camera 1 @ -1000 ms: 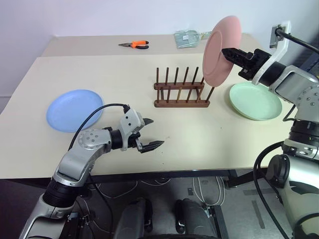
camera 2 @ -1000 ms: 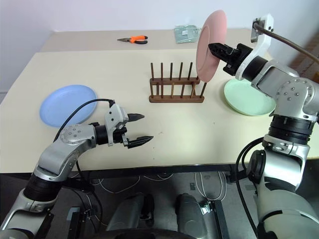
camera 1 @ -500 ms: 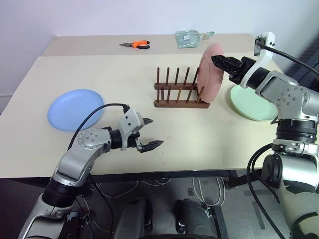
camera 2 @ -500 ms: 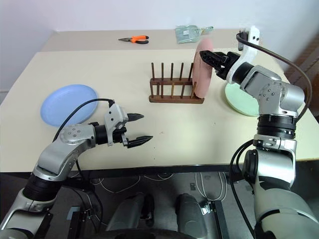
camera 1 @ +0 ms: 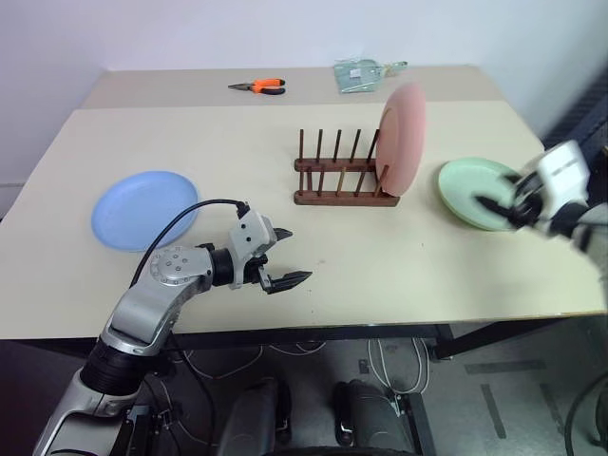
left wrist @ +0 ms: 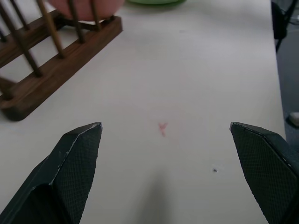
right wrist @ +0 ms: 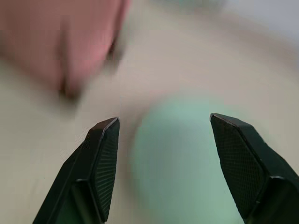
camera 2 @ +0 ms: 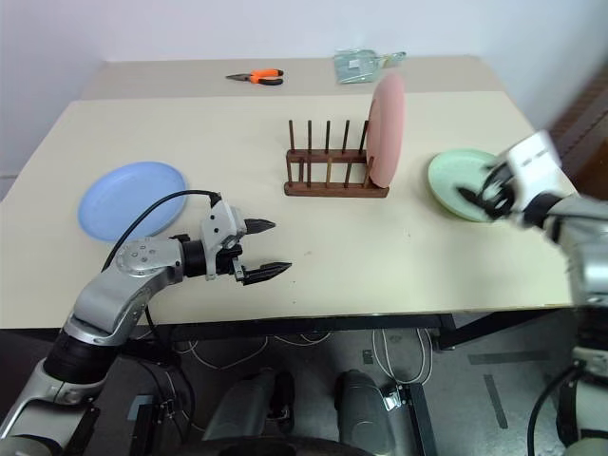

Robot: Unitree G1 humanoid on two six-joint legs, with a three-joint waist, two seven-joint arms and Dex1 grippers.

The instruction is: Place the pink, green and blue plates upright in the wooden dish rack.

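The pink plate (camera 1: pixel 402 140) stands upright in the wooden dish rack (camera 1: pixel 344 174), at its right end. The right gripper (right wrist: pixel 161 140) is partly open and empty, over the near edge of the green plate (camera 1: pixel 478 192). The left gripper (camera 1: pixel 282 256), wide and empty, hovers above the table (camera 1: pixel 190 133); the blue plate (camera 1: pixel 142 208) lies to its left.

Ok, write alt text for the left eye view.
A pink plate stands upright at the right end of a wooden dish rack on a table. A green plate lies flat beside the open right gripper; a blue plate lies far left.
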